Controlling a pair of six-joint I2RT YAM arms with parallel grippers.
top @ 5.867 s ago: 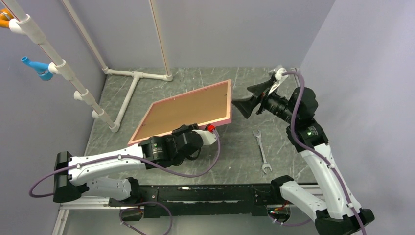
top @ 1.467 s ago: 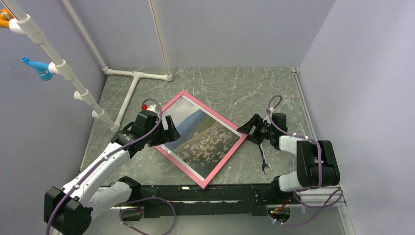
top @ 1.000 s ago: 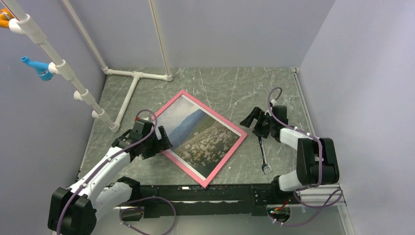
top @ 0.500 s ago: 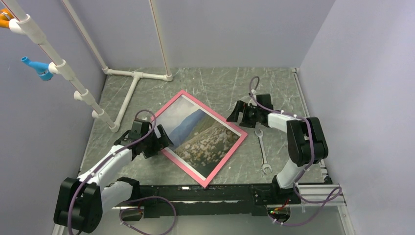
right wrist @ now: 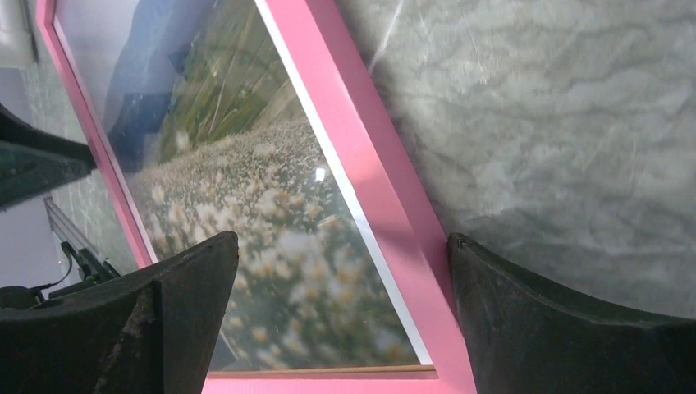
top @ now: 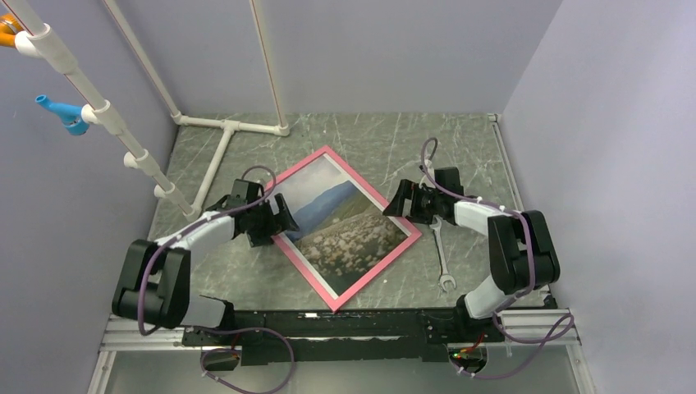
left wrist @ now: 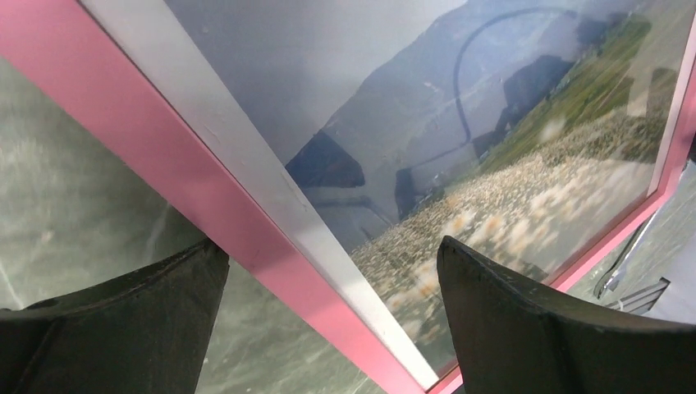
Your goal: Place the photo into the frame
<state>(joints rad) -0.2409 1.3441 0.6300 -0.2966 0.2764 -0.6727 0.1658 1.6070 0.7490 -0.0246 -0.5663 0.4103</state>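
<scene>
The left gripper point(top: 277, 222) and the right gripper point(top: 400, 202) both have their jaws spread wide, clasping nothing. Between them, just ahead of each one's fingertips, the frame point(top: 376, 272) lies flat on the table point(top: 369, 139) with the photo point(top: 345, 226) face up inside it.

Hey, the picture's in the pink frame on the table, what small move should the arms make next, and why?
Probably keep turning the frame clockwise until it lies straight on the table. The photo lies flat inside it, face up, and the left gripper and right gripper stand open astride opposite edges, gripping nothing.
</scene>
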